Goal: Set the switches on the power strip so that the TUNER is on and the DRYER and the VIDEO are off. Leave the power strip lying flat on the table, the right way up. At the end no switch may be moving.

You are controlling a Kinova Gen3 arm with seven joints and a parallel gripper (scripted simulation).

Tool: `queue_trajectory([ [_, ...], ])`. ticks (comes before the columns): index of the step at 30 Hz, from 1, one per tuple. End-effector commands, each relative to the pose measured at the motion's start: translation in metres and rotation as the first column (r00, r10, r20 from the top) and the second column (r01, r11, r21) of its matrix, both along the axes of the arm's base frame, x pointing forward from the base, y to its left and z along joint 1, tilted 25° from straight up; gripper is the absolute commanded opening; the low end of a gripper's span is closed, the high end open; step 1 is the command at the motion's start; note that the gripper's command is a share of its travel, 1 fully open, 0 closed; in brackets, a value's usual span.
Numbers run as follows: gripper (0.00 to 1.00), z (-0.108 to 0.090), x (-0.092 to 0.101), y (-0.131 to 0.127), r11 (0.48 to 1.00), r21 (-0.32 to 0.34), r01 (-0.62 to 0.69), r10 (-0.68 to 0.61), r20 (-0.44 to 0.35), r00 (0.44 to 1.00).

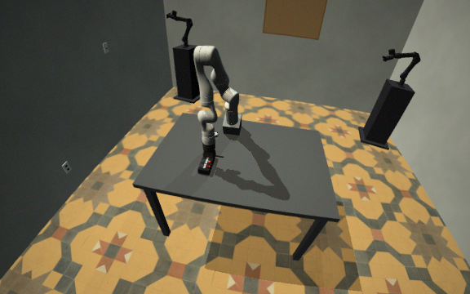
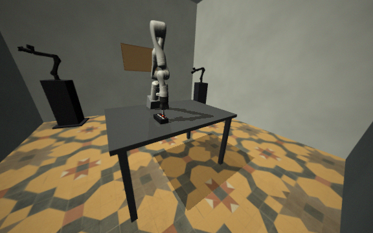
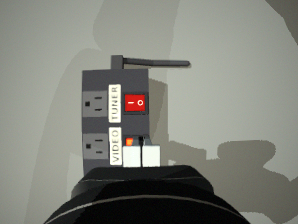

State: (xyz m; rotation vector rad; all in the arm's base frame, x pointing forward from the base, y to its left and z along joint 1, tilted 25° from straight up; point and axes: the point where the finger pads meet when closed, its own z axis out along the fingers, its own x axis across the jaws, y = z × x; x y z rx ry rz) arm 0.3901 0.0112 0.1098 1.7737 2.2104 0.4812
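Note:
The dark power strip lies flat on the grey table, right way up; it also shows in the top view and the exterior view. In the wrist view its far red rocker switch sits beside a white label that reads TUNER. The second switch, beside the label VIDEO, is mostly covered by my fingertips. My gripper is shut with nothing between the fingers, and its tips are down at that second switch. The strip's nearer part is hidden under my gripper body.
A short dark cord stub sticks out from the strip's far end. The arm's base stands at the table's back edge. Black pedestals with camera arms stand on the floor around the table.

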Motion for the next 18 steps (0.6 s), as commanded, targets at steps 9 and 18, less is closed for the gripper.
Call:
queue_trajectory([
  [9, 0.00, -0.0011, 0.0009, 0.0002, 1.000, 0.000, 0.000, 0.000, 0.001, 1.000],
  [18, 0.00, -0.0045, 0.0024, 0.0005, 1.000, 0.000, 0.000, 0.000, 0.001, 1.000],
])
